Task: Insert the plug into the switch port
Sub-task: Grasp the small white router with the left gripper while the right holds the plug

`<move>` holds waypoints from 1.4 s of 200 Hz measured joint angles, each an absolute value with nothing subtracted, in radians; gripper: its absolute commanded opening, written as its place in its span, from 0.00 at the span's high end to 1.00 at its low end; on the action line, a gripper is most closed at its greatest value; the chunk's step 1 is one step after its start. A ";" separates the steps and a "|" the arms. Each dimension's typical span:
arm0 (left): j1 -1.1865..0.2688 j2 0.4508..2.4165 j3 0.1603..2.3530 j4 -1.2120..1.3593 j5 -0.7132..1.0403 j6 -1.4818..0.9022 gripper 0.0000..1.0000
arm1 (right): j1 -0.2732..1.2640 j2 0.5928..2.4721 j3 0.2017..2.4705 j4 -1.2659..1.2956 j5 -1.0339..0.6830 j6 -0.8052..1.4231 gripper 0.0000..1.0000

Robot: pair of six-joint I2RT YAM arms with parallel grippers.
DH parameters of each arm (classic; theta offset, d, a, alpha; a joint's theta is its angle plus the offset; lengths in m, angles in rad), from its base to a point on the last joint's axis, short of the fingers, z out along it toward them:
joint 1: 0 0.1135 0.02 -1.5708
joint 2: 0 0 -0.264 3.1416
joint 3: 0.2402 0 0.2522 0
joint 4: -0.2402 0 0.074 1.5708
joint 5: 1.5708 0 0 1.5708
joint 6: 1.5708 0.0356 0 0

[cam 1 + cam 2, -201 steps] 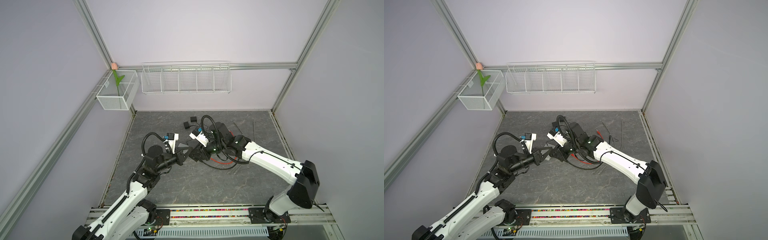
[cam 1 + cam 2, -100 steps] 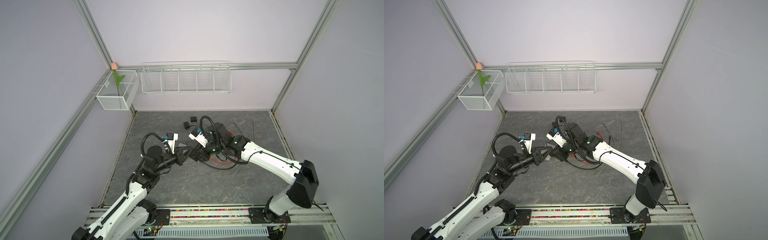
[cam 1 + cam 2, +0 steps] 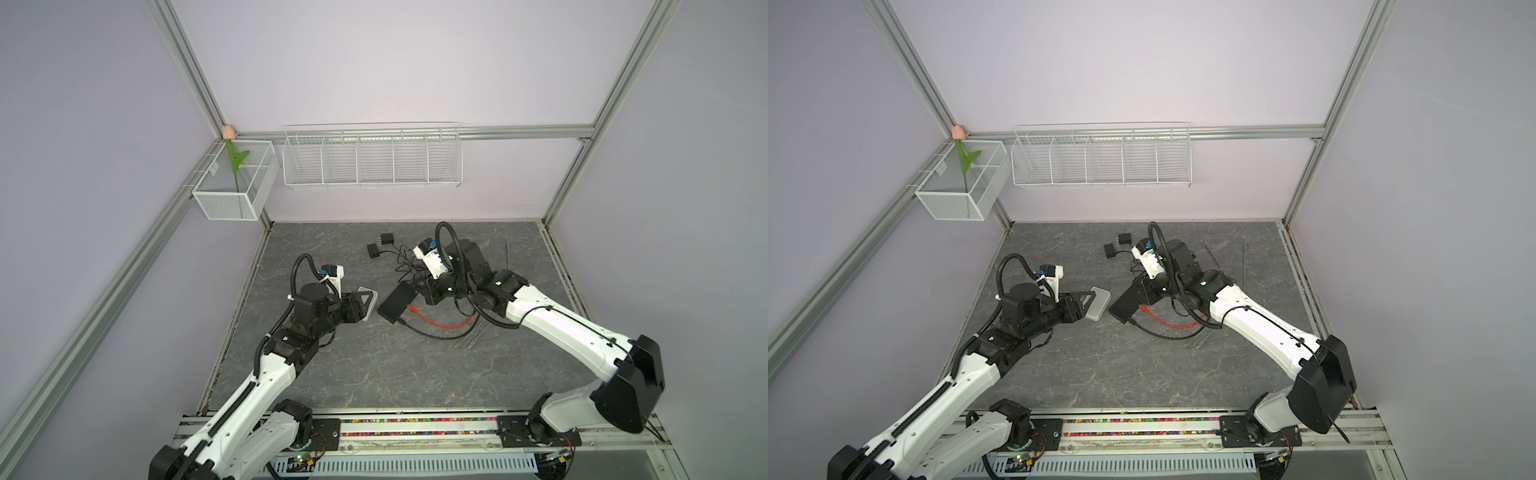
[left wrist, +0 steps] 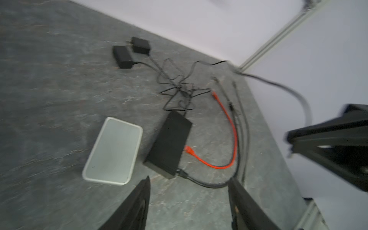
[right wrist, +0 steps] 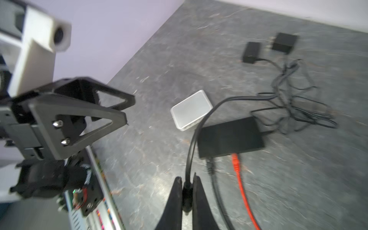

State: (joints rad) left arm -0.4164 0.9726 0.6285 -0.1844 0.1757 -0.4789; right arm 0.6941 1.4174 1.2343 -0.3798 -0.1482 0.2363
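Right wrist: right end effector (image 5: 187, 179) pinches cable (image 5: 191, 143) near switch (image 5: 231, 137); left end effector (image 5: 129, 109) spread.

Grey stone-patterned tabletop (image 3: 374, 374) with pale veining; matte black rectangular switch box (image 3: 397, 302); white rounded plastic box (image 4: 113, 151); orange-red patch cable (image 4: 235, 137); black round plug lead (image 5: 189, 155); white wire wall basket (image 3: 372, 166), upper centre; green-stemmed, pink-budded artificial tulip (image 3: 240, 158), upper left; plain lilac wall panels (image 3: 374, 62).

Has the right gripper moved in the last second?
Yes. The right gripper, shut on a thin black cable, pulled rightward, judged against a small black power adapter in a top view.
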 measured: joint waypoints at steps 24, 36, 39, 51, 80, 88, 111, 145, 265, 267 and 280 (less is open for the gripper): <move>-0.411 1.125 0.666 -0.241 0.080 -0.434 0.34 | 0.677 1.366 1.191 -0.382 -0.103 0.258 0.93; -0.411 1.209 0.712 -0.265 0.051 -0.405 0.33 | 0.681 1.354 1.180 -0.383 -0.093 0.259 0.93; -0.411 1.227 0.724 -0.273 0.047 -0.398 0.32 | 0.682 1.353 1.178 -0.383 -0.092 0.259 0.93; -0.411 1.304 0.786 -0.300 0.031 -0.370 0.31 | 0.682 1.347 1.168 -0.383 -0.086 0.258 0.92; -0.411 1.453 0.911 -0.345 -0.002 -0.312 0.27 | 0.682 1.341 1.150 -0.385 -0.076 0.257 0.91; -0.411 1.484 0.932 -0.355 -0.006 -0.300 0.27 | 0.682 1.339 1.148 -0.385 -0.075 0.256 0.91; -0.411 1.580 0.986 -0.388 -0.008 -0.267 0.26 | 0.682 1.326 1.141 -0.384 -0.075 0.253 0.90; -0.417 1.684 1.015 -0.421 -0.020 -0.233 0.24 | 0.682 1.293 1.118 -0.384 -0.076 0.246 0.90; -0.477 1.826 1.110 -0.486 -0.060 -0.198 0.24 | 0.674 1.238 1.068 -0.384 -0.079 0.238 0.90; -0.477 1.828 1.110 -0.487 -0.064 -0.198 0.24 | 0.674 1.235 1.068 -0.384 -0.079 0.238 0.90; -0.479 1.833 1.118 -0.494 -0.068 -0.200 0.25 | 0.673 1.223 1.068 -0.384 -0.079 0.238 0.90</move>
State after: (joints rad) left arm -0.4793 1.8332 1.1179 -0.4938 -0.0677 -0.1997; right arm 0.6735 1.2228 1.0676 -0.3840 -0.0788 0.2382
